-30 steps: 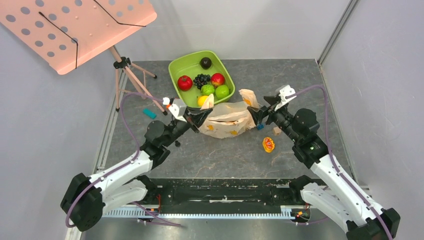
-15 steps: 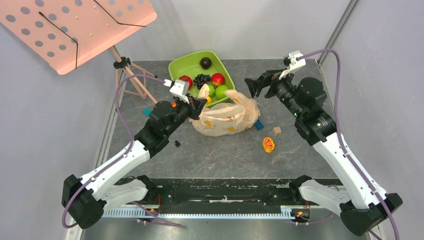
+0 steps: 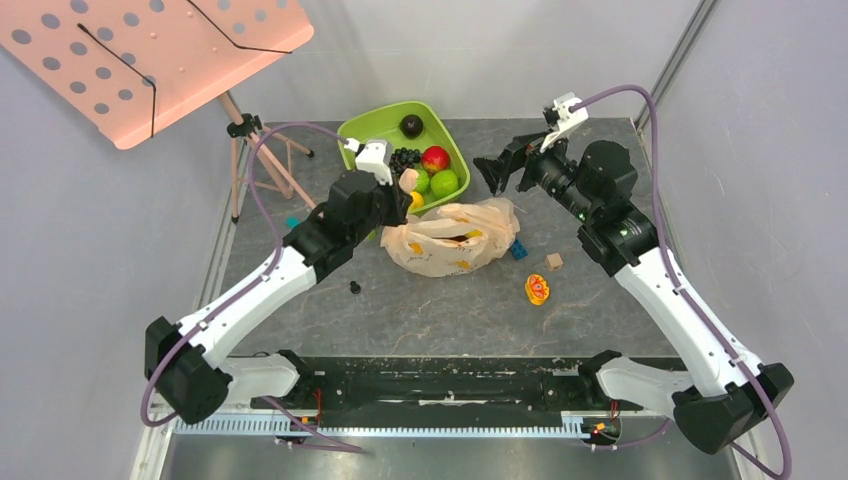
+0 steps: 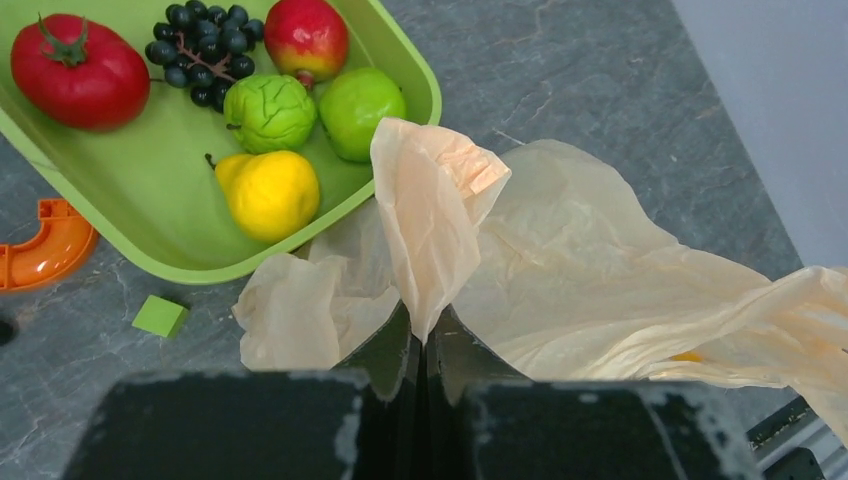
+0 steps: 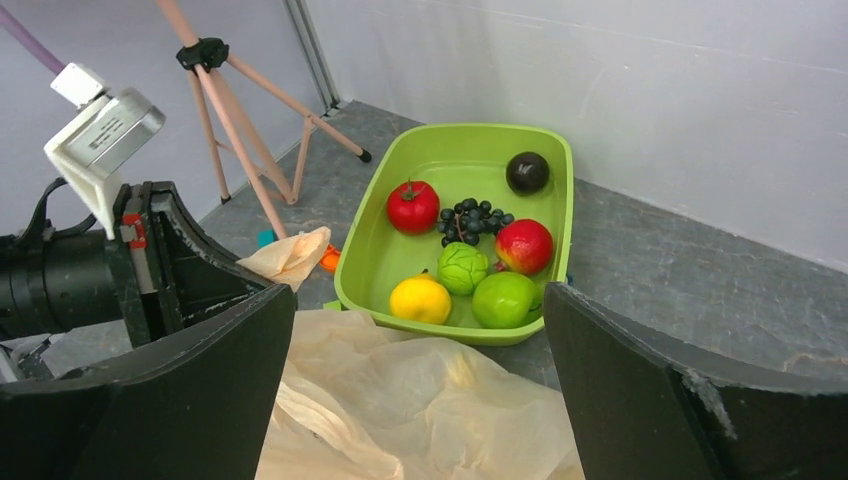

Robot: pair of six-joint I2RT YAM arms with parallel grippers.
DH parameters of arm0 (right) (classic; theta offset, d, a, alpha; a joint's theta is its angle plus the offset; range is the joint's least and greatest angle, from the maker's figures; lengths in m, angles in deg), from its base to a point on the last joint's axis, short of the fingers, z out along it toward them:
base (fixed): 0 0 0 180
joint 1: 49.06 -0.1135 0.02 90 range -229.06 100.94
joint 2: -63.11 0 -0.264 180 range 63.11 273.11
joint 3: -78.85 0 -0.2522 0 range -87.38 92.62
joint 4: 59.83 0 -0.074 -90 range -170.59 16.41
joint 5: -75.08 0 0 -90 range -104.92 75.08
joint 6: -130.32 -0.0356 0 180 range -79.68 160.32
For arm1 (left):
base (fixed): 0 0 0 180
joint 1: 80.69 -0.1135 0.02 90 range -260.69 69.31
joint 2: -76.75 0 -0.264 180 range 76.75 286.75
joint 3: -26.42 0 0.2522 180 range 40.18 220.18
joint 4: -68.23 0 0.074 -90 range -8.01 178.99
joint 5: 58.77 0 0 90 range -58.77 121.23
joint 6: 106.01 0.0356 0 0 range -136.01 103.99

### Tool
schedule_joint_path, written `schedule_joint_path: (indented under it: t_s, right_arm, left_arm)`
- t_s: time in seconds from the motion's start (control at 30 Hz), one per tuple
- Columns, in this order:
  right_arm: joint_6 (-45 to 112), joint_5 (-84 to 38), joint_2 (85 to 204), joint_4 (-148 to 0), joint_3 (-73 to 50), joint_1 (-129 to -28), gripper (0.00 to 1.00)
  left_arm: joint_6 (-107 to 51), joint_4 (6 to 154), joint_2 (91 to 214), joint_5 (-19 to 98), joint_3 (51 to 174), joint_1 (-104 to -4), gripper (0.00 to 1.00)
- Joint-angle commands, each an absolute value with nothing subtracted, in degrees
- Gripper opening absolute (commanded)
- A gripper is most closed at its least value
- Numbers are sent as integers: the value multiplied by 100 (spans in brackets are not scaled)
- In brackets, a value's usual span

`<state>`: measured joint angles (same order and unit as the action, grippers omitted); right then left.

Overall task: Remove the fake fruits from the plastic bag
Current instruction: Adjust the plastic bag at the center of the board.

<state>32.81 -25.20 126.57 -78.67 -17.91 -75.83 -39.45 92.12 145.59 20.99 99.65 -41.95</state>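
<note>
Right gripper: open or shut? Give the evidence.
Open: the right gripper has its fingers spread wide, nothing between them; the green tub shows through the gap.

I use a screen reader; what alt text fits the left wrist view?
The left gripper, fingers shut, pinches a handle of the peach plastic bag, which lies crumpled on the grey table. Behind it, a green tub holds dark grapes, a red fruit and a green apple.

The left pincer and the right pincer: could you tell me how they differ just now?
The left pincer is shut, pinching a handle of the plastic bag; the right pincer is wide open and holds nothing. The left pincer touches the bag; the right pincer hovers clear of it. Both are near the green tub.
</note>
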Motion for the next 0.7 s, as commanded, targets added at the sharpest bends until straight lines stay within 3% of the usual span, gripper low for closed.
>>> schedule_joint_path:
  t_s: [0.0, 0.17, 0.3, 0.47, 0.67]
  right_arm:
    - [3173, -2407, 12745, -7922, -1548, -7585, 98]
    - [3102, -2946, 13183, -8687, -749, -7596, 94]
    - [2770, -2838, 13495, -9245, -42, -7700, 87]
    - [2577, -2442, 13879, -9765, 590, -8441, 57]
    - [2299, -1587, 14254, -9989, 596, -9678, 33]
  left_arm:
    - [-4260, 10028, 14954, 2407, 10652, -4282, 4]
    - [-4258, 9464, 14903, 3243, 10429, -4369, 2]
    - [-4433, 9347, 14644, 2823, 10285, -4369, 2]
    - [-4250, 9313, 14419, 2602, 10182, -4369, 2]
    - [-3780, 8789, 14026, 2801, 9762, -4369, 2]
